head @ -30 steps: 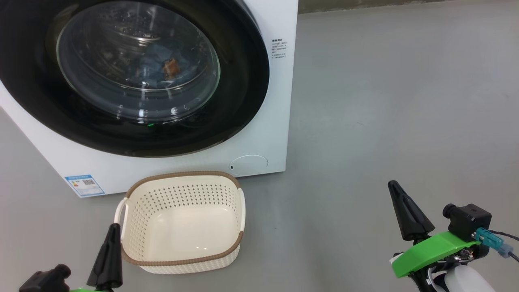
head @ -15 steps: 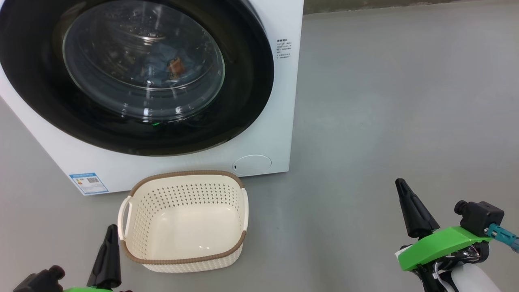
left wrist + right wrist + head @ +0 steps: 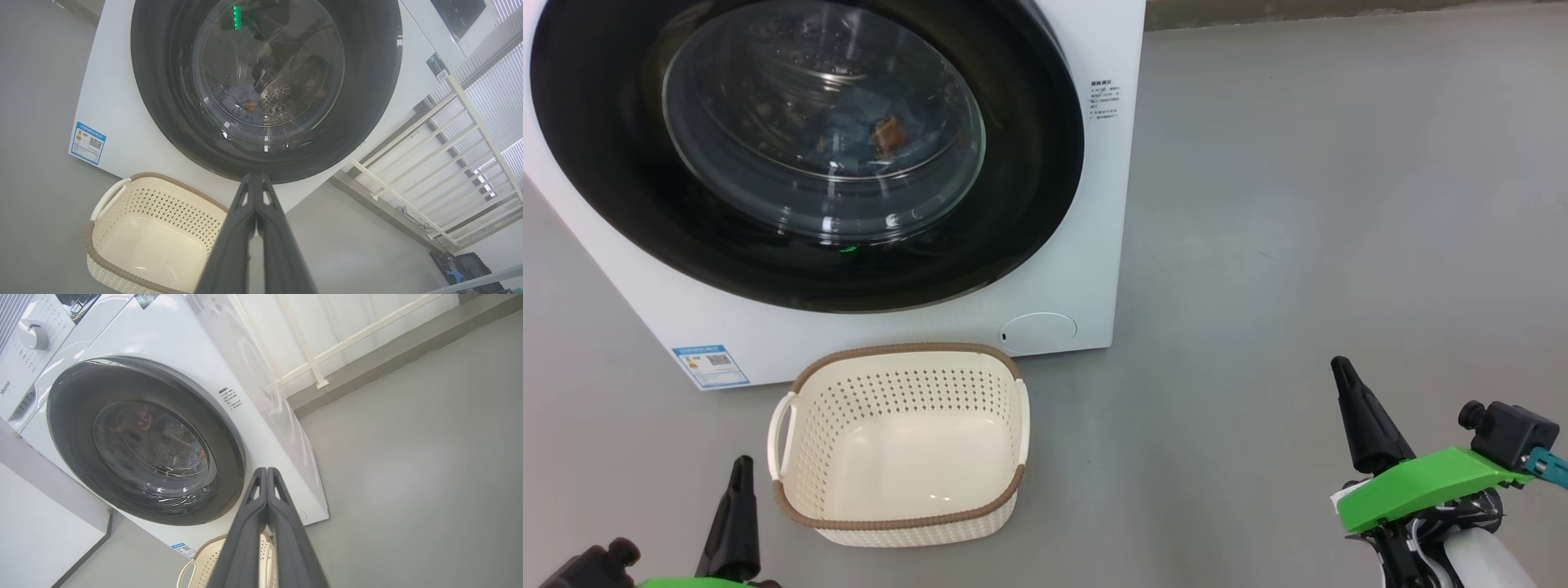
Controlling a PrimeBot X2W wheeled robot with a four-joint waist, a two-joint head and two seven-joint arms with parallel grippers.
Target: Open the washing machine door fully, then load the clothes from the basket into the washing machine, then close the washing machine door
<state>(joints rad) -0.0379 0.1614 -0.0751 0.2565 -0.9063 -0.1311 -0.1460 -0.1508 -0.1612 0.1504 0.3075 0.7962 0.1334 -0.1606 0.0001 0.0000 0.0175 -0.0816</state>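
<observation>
Still, door (image 3: 821, 163) closed (clothes (image 3: 874, 131) inside), view shifted

"Hisense" on the washing machine (image 3: 171, 339)

Ahead of my jaws the washing machine door (image 3: 1029, 204) is glossy black around clear shiny glass, the washing machine (image 3: 1104, 204) smooth white with a perforated steel drum (image 3: 282, 98), and beside my left gripper (image 3: 741, 467) the basket (image 3: 898, 520) is smooth cream holed plastic.

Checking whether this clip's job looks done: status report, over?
Left gripper and right gripper shut, empty. Washing machine door closed, clothes inside behind glass. Basket empty. No obstruction seen.
</observation>
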